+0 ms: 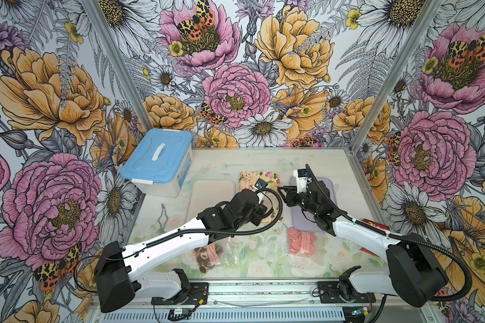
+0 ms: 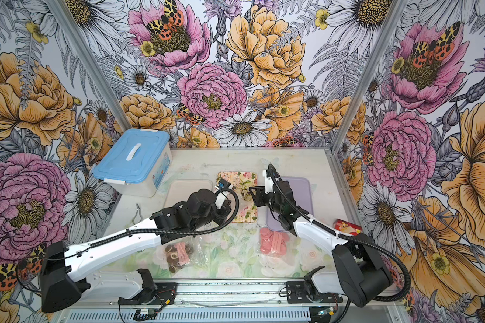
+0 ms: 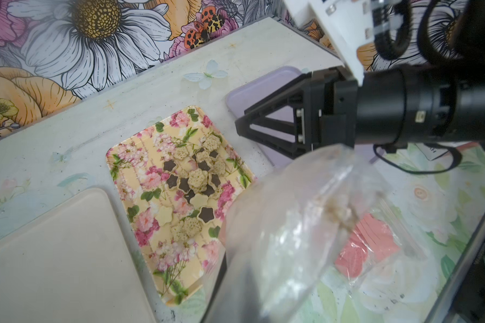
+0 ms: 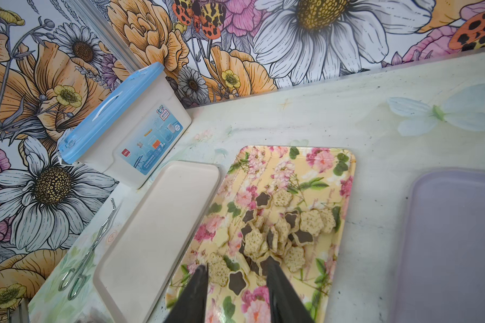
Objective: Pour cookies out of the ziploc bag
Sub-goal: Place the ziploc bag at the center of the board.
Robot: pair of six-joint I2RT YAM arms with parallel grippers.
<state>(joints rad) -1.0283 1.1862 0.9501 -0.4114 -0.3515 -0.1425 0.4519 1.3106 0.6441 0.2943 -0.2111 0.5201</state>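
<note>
Dozens of cookies [image 3: 192, 179]: star-shaped, dark-topped or speckled cream, heaped on your glossy flowered tray [image 3: 129, 173]
Bag [image 3: 300, 223]: crinkled clear plastic, crumbs inside; your left gripper [image 1: 259, 212] is clamped on it above the tray's near end
Right gripper [image 4: 237, 282]: you see its jaws partly apart, gripping nothing, over the pile
Neighbours: matte cream tray [image 4: 157, 223]; smooth lilac tray [image 4: 457, 237]

Right claw [image 4: 237, 282], apparently empty, hangs parted over star cookies [image 4: 280, 235] on floral tray [image 4: 345, 173].
</note>
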